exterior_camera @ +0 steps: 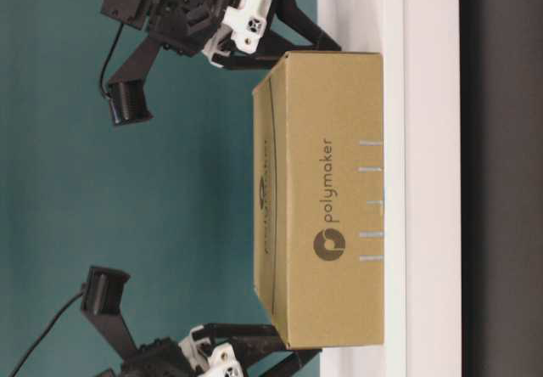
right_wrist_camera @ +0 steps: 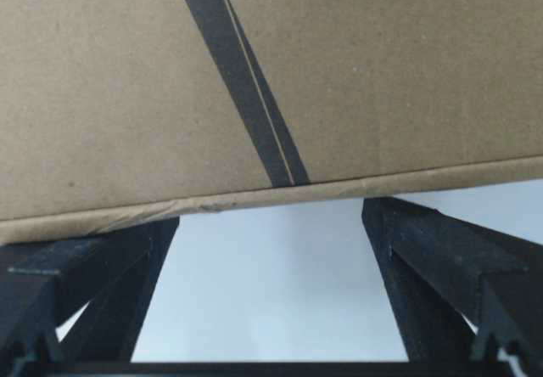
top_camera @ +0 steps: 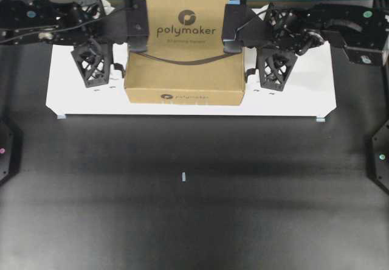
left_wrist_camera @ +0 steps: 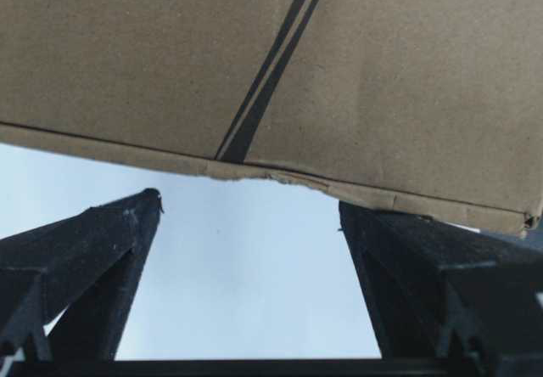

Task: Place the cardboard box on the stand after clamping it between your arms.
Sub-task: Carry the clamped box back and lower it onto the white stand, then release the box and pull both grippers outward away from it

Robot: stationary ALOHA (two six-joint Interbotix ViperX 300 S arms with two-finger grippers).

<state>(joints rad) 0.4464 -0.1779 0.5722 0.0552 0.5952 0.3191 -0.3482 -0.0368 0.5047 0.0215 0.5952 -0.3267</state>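
From overhead the cardboard box (top_camera: 185, 48) sits mid-stand (top_camera: 292, 103) close to its near edge, left gripper (top_camera: 115, 60) and right gripper (top_camera: 255, 57) spread wide flanking it; table-level shows it seated flat; wrist views too: retreat straight sideways.

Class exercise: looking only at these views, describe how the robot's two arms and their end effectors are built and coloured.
Both arms are black. The left end effector and right end effector have open lattice-frame fingers with flat black pads. The table-level view shows white fittings at the wrists and thin black cables. Small coloured dots mark the arm bodies.
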